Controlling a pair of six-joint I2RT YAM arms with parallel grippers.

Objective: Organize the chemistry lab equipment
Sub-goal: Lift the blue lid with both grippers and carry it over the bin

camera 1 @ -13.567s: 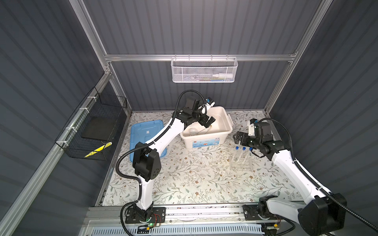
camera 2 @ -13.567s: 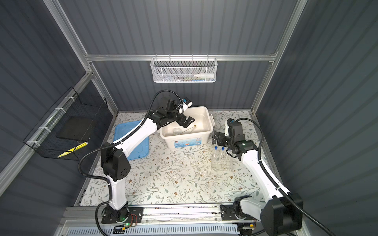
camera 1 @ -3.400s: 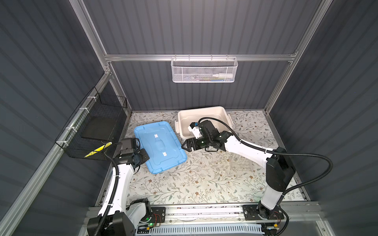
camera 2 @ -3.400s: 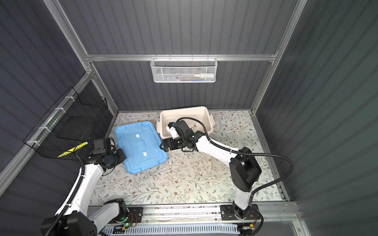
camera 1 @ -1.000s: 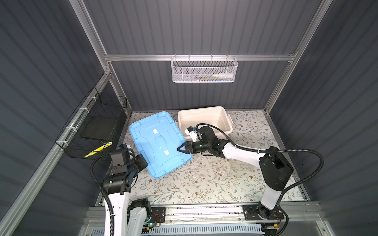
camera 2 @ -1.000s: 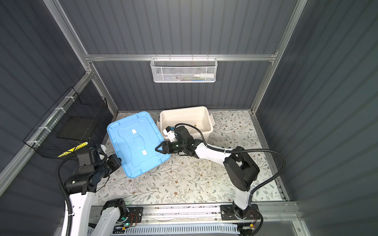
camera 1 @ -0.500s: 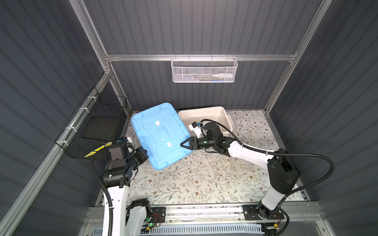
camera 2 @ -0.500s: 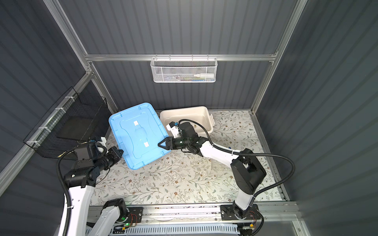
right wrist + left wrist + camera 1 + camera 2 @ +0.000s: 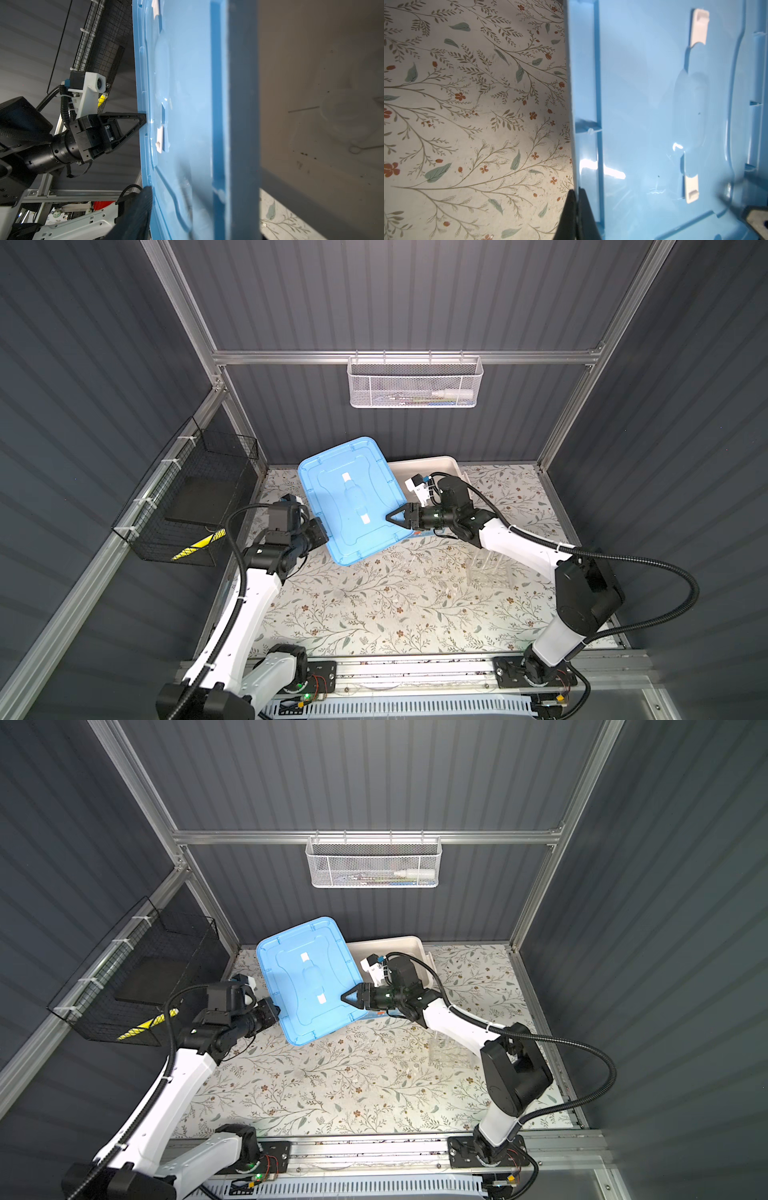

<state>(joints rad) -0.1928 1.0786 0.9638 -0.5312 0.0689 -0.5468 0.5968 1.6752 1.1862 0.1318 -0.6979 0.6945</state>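
Observation:
A blue lid (image 9: 353, 497) (image 9: 307, 977) hangs tilted in the air, its right edge over the left end of the white tub (image 9: 428, 462) (image 9: 390, 942). My left gripper (image 9: 322, 526) (image 9: 576, 190) is shut on the lid's left rim. My right gripper (image 9: 392, 517) (image 9: 347, 997) is half open and opening at the lid's right edge; the right wrist view shows only one of its fingers (image 9: 141, 205). A clear tube rack (image 9: 490, 572) (image 9: 451, 1052) stands on the mat under the right arm. A pale bowl (image 9: 342, 116) and a thin rod (image 9: 365, 148) show dimly inside the tub.
A black wire basket (image 9: 187, 497) hangs on the left wall. A white mesh basket (image 9: 415, 381) with a white bottle hangs on the back wall. The floral mat (image 9: 374, 605) covers the floor in front of the lid.
Both grippers have carried the blue lid upward and toward the back right over the last second. It now overlaps the tub's left end. Only the right grip has changed: it is opening.

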